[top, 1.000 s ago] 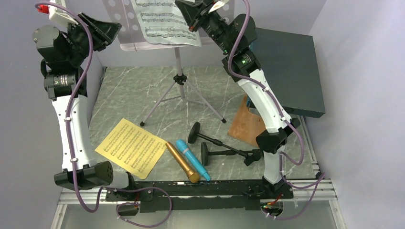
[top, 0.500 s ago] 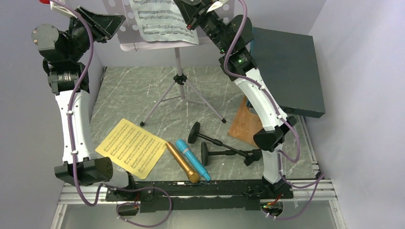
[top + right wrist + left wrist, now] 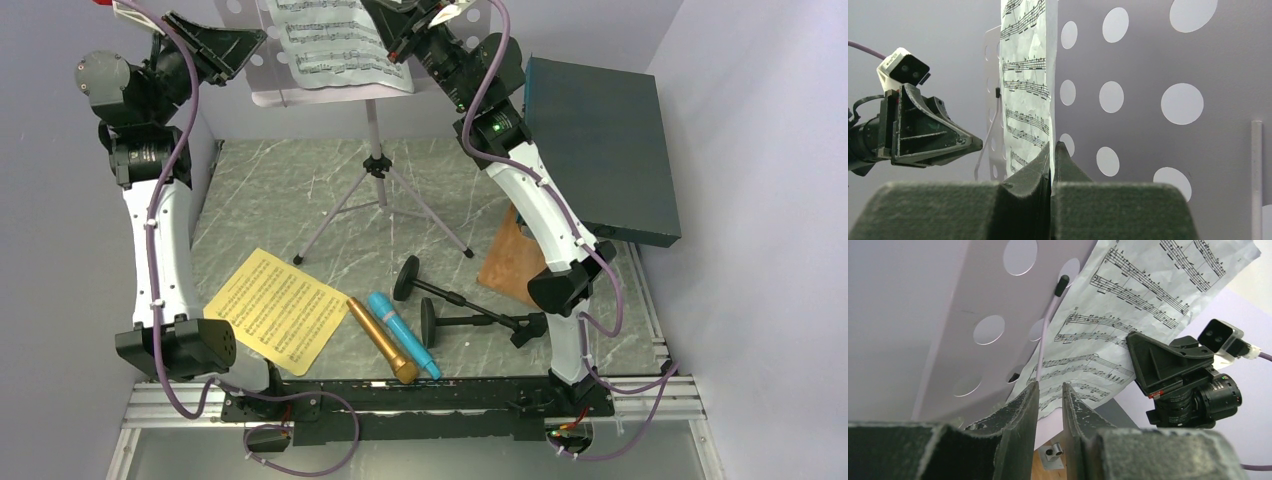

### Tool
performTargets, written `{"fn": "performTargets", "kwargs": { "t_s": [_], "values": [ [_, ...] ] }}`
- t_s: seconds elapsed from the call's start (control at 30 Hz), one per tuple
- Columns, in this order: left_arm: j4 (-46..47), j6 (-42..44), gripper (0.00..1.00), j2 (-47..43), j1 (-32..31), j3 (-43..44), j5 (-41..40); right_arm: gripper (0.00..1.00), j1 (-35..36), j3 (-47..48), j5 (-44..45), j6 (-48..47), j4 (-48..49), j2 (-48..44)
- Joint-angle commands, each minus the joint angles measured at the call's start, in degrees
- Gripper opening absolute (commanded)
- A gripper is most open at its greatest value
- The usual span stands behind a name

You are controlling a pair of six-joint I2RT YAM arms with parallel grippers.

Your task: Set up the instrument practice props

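The right tool [image 3: 1052, 147] is seen clenched on the near edge of the white sheet-music page [image 3: 1025, 75], the paper being pinched between its closed fingers. The page is laid against the pale perforated music desk [image 3: 1148, 65], which is found directly ahead of that tool. In the top view the white sheet-music page [image 3: 330, 45] is flanked by the right tool [image 3: 385, 22] at its right edge and the left tool [image 3: 258, 42] at the left side of the music desk [image 3: 262, 88]. The left tool [image 3: 1050, 390] is shown released, a narrow gap being left between its fingers [image 3: 1023, 410]. A thin retaining wire [image 3: 1045, 335] of the desk is lined up with that gap; contact with it cannot be told. Beneath both tools the desk is carried on silver tripod legs [image 3: 380, 200] set on the table [image 3: 270, 190]. Well below the tools, near the arm bases, the yellow sheet-music page [image 3: 275, 310] is laid flat, with the gold microphone [image 3: 382, 340] and blue microphone [image 3: 402, 333] side by side just beside it. Two black mic holders [image 3: 450, 298] are seen lying on their sides next to the microphones. A dark teal box [image 3: 600, 150] is placed to the right of the right tool, and a brown wooden board [image 3: 510, 260] is partly hidden under the right arm
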Motion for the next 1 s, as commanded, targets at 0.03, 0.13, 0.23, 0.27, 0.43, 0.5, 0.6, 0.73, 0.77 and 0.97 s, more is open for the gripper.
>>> {"fn": "performTargets", "kwargs": {
  "t_s": [0.03,0.13,0.23,0.27,0.43,0.5,0.6,0.73,0.77,0.97],
  "values": [
    [8.9,-4.1,0.26,1.2,0.3,-0.7,3.8,0.0,0.0,2.3,1.1,-0.3,3.6,0.2],
    [9.8,-3.9,0.24,0.9,0.3,-1.6,3.6,0.0,0.0,2.3,1.1,-0.4,3.9,0.4],
    [7.7,-2.7,0.28,0.6,0.3,-1.4,2.9,0.0,0.0,2.3,1.0,-0.6,3.8,0.5],
    [6.3,-1.6,0.32,0.2,0.2,-1.5,2.2,0.0,0.0,2.3,1.0,-0.6,3.7,0.5],
    [3.6,1.0,0.37,-0.5,0.3,-2.0,0.4,0.0,0.0,2.0,0.7,-0.4,4.3,0.5],
    [3.7,0.6,0.36,0.1,0.3,-1.7,0.5,0.0,0.0,2.0,0.6,-0.4,4.4,0.6],
    [6.7,-1.3,0.33,0.9,0.3,-2.0,1.2,0.0,0.0,2.1,0.6,-0.3,4.8,0.6],
    [11.4,-4.1,0.3,2.1,0.3,-2.1,2.8,0.0,0.0,2.1,0.8,-0.4,5.5,0.9],
    [12.1,-4.5,0.3,2.5,0.2,-2.1,3.0,0.0,0.0,2.2,0.8,-0.4,5.7,1.0],
    [15.5,-6.1,0.26,2.7,0.3,-3.2,4.2,0.0,0.2,2.5,0.6,-0.8,6.4,1.3]
  ]
}}
